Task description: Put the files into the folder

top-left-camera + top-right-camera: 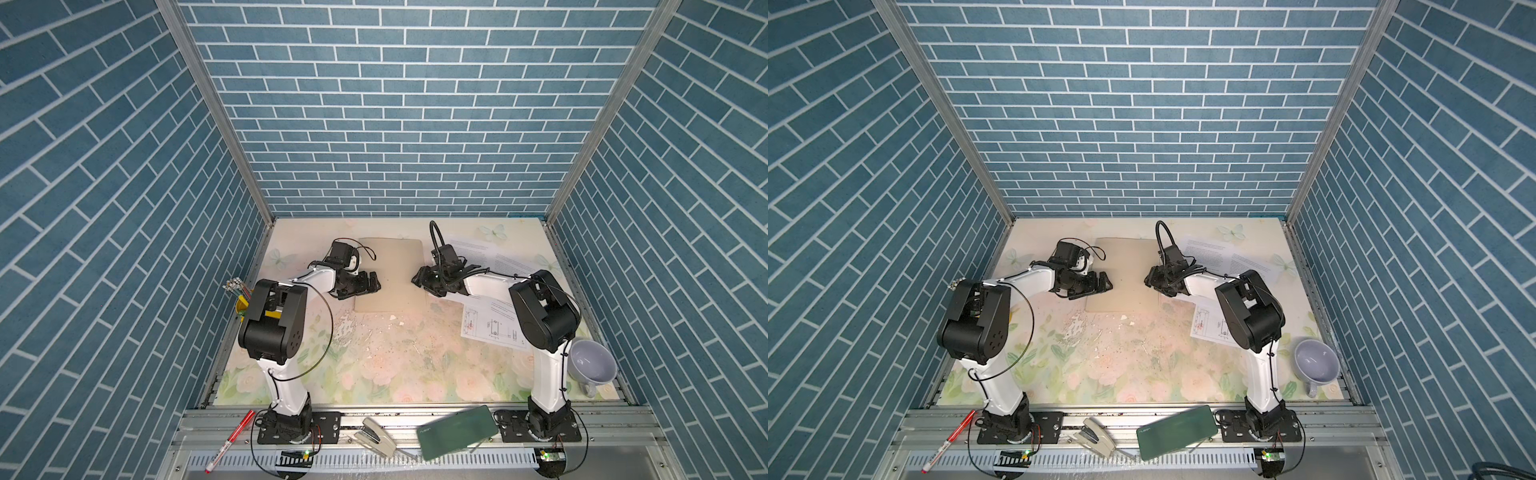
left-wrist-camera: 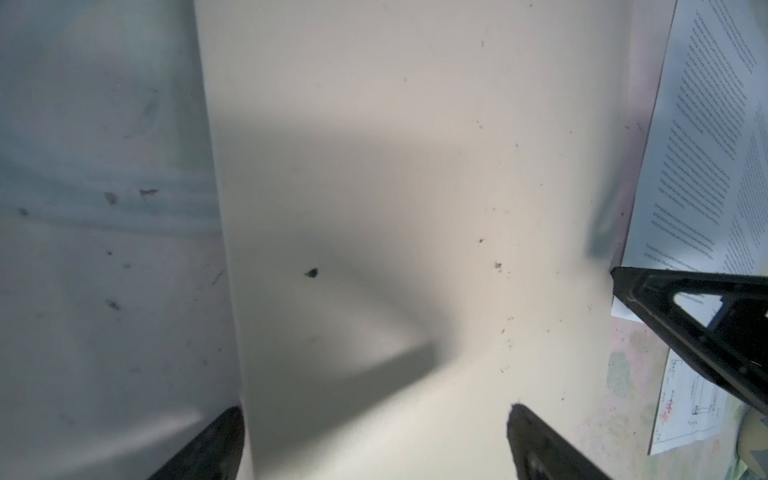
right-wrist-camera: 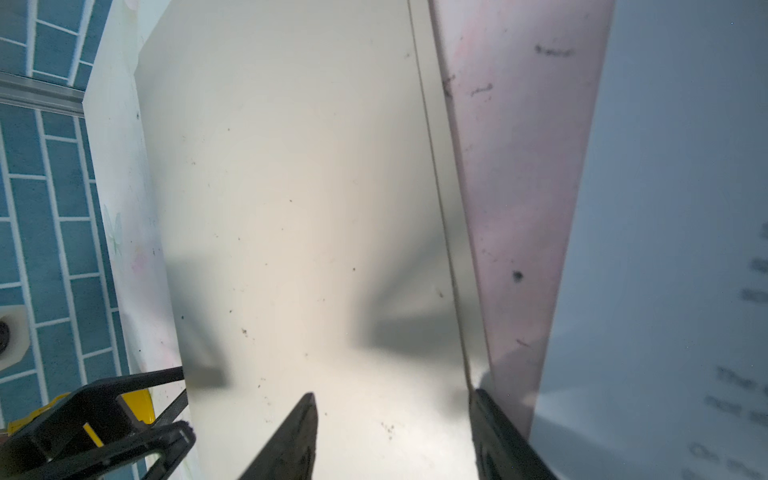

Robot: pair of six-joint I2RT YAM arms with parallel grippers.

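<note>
Tan folder (image 1: 388,266), one, white files (image 1: 484,330), three

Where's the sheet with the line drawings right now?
In both top views the drawing sheet lies on the right of the table, partly under the right arm, right of the folder and nearer the robot's bases than the two text sheets.

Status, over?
Left gripper open at left edge of tan folder; right gripper open at right edge. Folder closed, flat. Paper sheets outside, right of it. Nothing in the way.
</note>
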